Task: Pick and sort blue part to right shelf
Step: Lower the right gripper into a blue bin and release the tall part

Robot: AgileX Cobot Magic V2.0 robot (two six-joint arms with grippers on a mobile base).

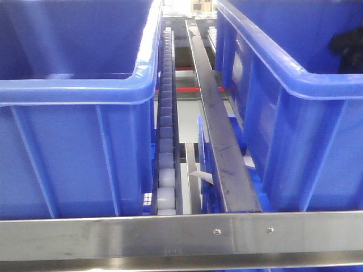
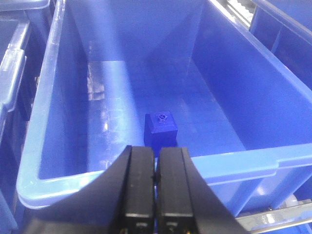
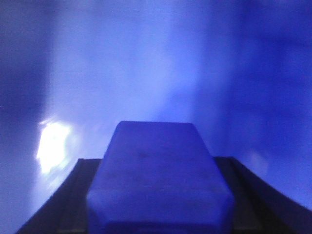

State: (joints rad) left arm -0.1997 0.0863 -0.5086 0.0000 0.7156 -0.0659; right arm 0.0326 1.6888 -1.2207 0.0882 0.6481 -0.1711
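Observation:
In the right wrist view my right gripper (image 3: 157,163) is shut on the blue part (image 3: 158,185), a flat-sided matte-blue block between the two dark fingers (image 3: 83,195). Blue bin plastic fills the view close behind it. The right shelf shows in the front view by its steel front rail (image 1: 181,235), roller track (image 1: 166,141) and two large blue bins. In the left wrist view my left gripper (image 2: 156,148) is shut and empty above the near rim of a blue bin (image 2: 146,170). A second squat blue block with a small round knob (image 2: 161,127) stands on that bin's floor.
The left bin (image 1: 74,90) and right bin (image 1: 295,85) flank a dark steel divider bar (image 1: 218,136). A dark shape (image 1: 347,45) shows inside the right bin at the far right. More blue bins (image 2: 14,68) stand beside the left wrist's bin.

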